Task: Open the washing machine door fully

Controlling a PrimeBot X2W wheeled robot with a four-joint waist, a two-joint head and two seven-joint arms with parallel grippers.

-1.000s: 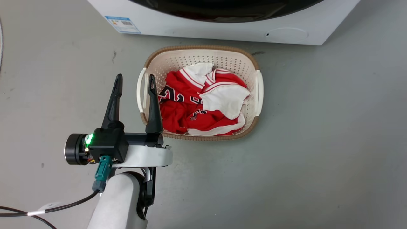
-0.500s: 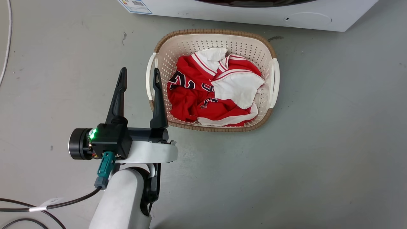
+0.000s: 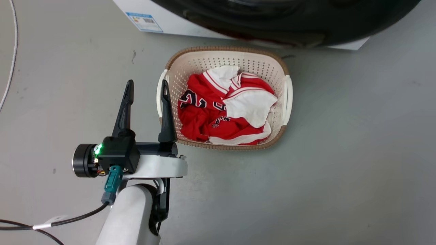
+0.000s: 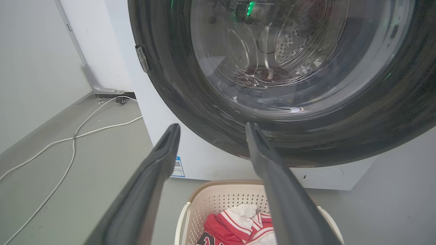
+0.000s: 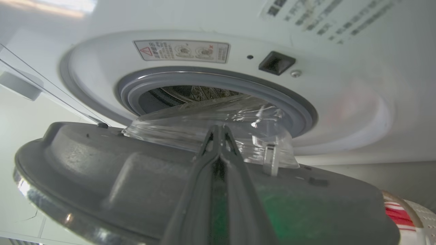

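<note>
My left fingers (image 3: 165,98) are spread apart, idle, lower left of the head view beside the laundry basket (image 3: 221,51). My right fingers (image 5: 218,129) are pressed together on the grey inner face of the washing machine door (image 5: 102,177), which stands ajar from the washing machine (image 5: 340,102). Step in hand, I judge: swinging it. Next: push it wider.
</note>
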